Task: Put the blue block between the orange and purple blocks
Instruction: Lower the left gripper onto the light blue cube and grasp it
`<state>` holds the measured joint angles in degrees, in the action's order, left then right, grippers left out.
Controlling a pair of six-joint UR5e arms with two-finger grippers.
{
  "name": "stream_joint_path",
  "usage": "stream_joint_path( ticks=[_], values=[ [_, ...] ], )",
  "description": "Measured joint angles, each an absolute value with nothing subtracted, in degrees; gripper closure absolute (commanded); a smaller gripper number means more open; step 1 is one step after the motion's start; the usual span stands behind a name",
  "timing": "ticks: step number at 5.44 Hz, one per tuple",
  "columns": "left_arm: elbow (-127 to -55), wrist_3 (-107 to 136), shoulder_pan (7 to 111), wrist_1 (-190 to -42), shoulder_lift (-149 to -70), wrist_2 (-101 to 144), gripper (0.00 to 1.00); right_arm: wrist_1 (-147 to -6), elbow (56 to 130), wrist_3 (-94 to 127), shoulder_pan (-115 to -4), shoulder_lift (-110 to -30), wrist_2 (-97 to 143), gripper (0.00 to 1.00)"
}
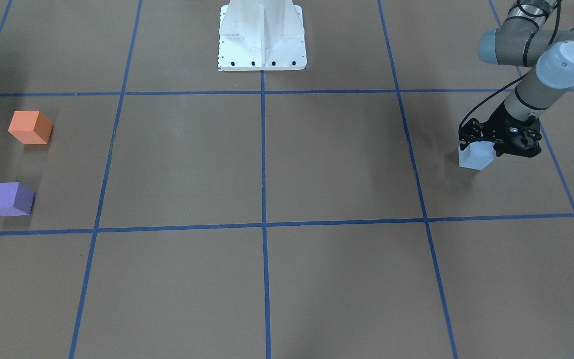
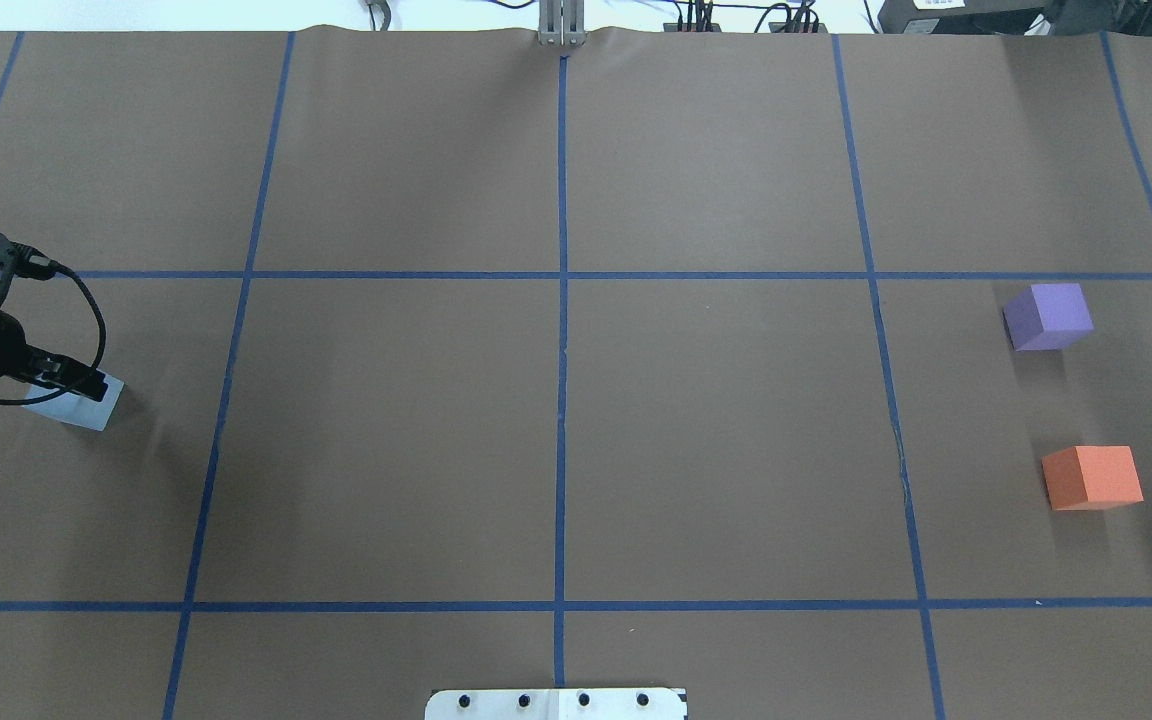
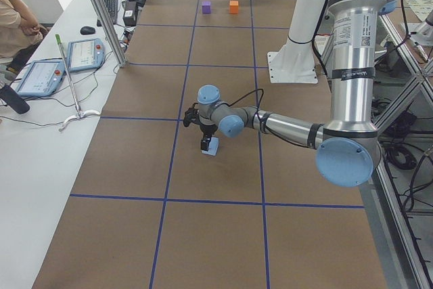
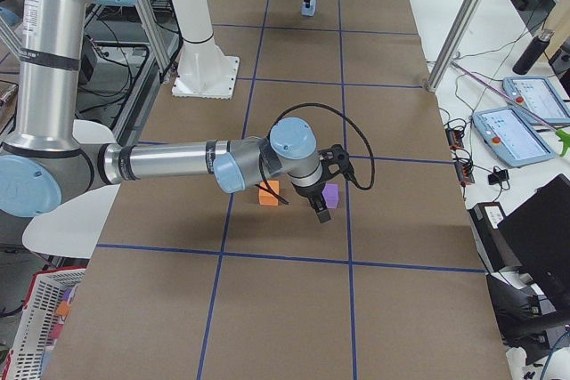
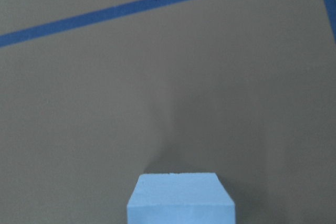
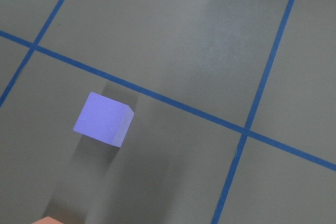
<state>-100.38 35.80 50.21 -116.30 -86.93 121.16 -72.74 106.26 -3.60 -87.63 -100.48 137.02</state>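
Note:
The pale blue block (image 1: 476, 158) sits at the table's left end, seen also in the overhead view (image 2: 76, 406) and at the bottom of the left wrist view (image 5: 180, 198). My left gripper (image 1: 479, 145) is down over it, its fingers open, a little above the table. The orange block (image 2: 1093, 477) and the purple block (image 2: 1048, 316) stand apart at the far right end. My right gripper (image 4: 321, 211) hovers above them and shows only in the exterior right view, and it is open. Its wrist view shows the purple block (image 6: 102, 118).
The white robot base (image 1: 262, 35) stands at the middle of the robot's side of the table. Blue tape lines divide the brown table into squares. A side bench with tablets (image 3: 84, 52) and a seated person (image 3: 13, 18) lies beyond the table's far edge.

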Motion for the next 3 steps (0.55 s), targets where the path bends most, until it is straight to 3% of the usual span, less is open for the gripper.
stream_joint_path(
  ticks=[1,2,3],
  values=[
    [-100.62,35.84,49.15,-116.35,-86.31,121.13,0.78,-72.71,106.26,-3.66,-87.63,-100.70,137.02,0.00],
    [-100.76,35.85,48.52,-116.36,-86.15,121.14,1.00,-72.69,106.26,-3.69,-87.63,-100.77,137.02,0.00],
    [-101.33,35.86,48.36,-116.28,-86.25,121.21,1.00,-72.69,106.26,-3.69,-87.63,-100.80,137.02,0.00]
  ],
)
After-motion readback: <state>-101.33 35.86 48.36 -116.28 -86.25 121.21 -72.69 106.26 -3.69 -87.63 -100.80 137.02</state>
